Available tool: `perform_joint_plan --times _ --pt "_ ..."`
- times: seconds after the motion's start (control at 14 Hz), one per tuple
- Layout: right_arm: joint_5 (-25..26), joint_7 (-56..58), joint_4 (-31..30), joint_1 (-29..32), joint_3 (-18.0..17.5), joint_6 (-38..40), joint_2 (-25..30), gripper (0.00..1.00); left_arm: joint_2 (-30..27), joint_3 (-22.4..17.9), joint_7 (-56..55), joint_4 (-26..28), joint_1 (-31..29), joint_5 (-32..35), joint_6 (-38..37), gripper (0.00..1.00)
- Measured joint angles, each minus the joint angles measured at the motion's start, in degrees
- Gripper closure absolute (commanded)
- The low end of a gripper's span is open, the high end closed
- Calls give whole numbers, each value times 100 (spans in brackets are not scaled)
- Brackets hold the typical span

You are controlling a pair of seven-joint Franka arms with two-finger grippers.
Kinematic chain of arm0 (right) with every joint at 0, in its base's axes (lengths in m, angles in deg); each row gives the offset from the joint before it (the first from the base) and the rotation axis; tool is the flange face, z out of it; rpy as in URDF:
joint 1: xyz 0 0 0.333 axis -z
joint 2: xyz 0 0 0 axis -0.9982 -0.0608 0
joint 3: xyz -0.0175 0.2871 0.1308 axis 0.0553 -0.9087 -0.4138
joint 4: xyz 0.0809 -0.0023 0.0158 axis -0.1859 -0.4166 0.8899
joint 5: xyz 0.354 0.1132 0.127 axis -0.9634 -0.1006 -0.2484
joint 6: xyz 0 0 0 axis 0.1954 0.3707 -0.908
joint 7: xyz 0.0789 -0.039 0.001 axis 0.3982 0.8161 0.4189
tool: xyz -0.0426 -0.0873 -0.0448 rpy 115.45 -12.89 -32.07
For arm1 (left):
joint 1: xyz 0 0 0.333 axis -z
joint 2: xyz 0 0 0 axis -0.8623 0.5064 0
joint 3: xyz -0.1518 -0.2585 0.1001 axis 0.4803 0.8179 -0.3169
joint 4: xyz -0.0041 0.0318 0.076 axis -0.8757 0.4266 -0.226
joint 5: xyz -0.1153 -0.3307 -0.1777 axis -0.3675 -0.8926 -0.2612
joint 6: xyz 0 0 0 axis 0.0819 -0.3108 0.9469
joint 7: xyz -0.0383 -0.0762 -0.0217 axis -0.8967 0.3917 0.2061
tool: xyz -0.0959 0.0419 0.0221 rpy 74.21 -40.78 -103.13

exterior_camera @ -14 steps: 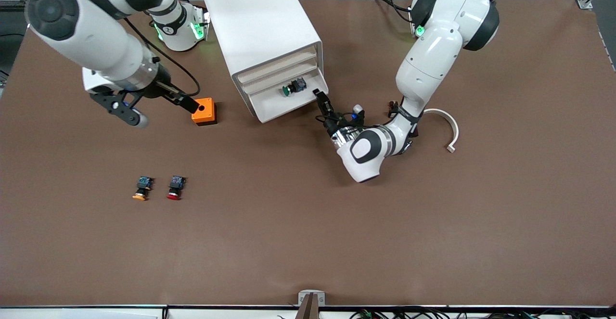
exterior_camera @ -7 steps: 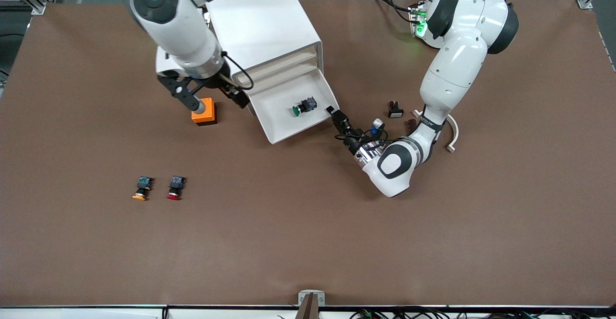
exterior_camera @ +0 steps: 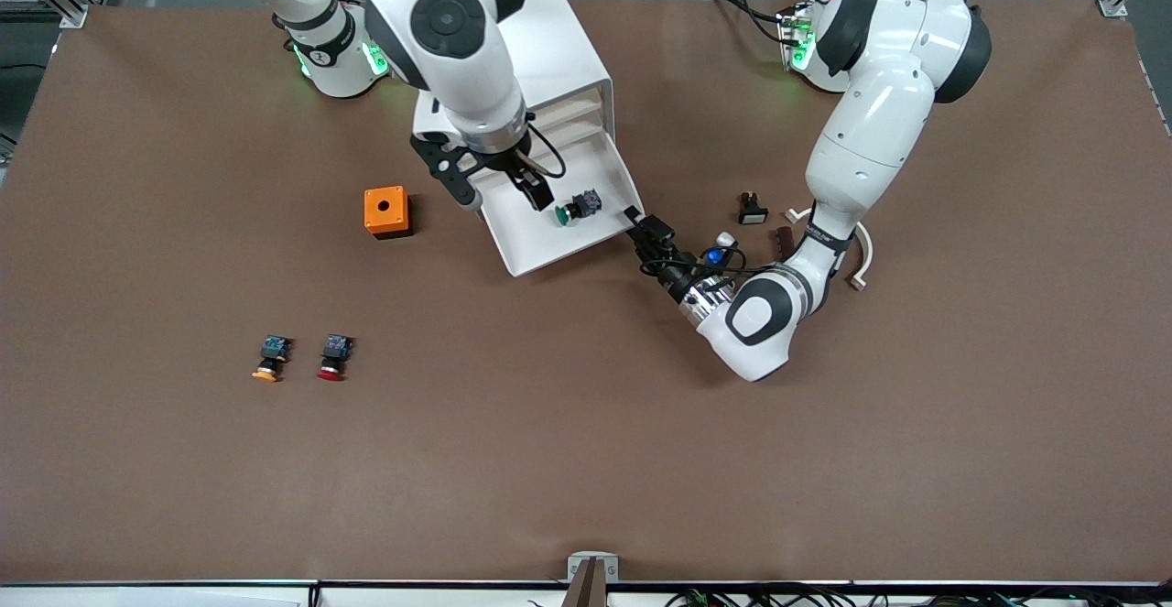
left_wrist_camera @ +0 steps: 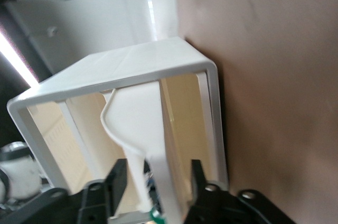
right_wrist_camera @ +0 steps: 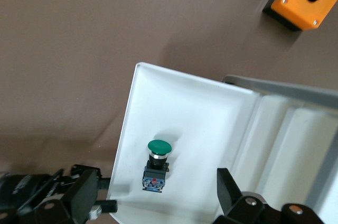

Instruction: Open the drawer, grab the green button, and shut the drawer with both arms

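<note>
Since a second ago the right arm has swung from above the orange box [exterior_camera: 386, 211] to the cabinet [exterior_camera: 499, 48], and the drawer [exterior_camera: 549, 241] has slid well out. Its right tool [exterior_camera: 494, 189] now hovers over the drawer, fingers spread wide with nothing between them. At the drawer's corner toward the left arm's end of the bench [exterior_camera: 586, 460], the left tool [exterior_camera: 641, 227] has one finger either side of the front lip — whether it clamps the lip I cannot tell.

Lying on its side inside the drawer is the button [exterior_camera: 577, 207]: a round green cap, then a black body, then a blue rear part. In the right wrist view the button [right_wrist_camera: 157, 163] sits between that tool's fingers, lower down.

One risk — the button is small and rounded, so a descent slightly off its middle could knock it rolling along the smooth tray. Another is a finger catching the drawer's wall.
</note>
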Motion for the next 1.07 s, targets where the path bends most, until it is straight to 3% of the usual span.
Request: perform_joint_plan --times 0.43,0.64,1.07 --pt "368 -1195 0 -635 3 -567 -626 0 -241 -243 2980 -459 -136 134 2 1" --pt "640 -1626 7 -867 4 -841 -921 0 -335 -307 4188 -682 -134 779 182 1" --pt "827 -1799 38 -951 22 -887 -1128 0 -917 -300 5497 -802 23 2446 1631 1"
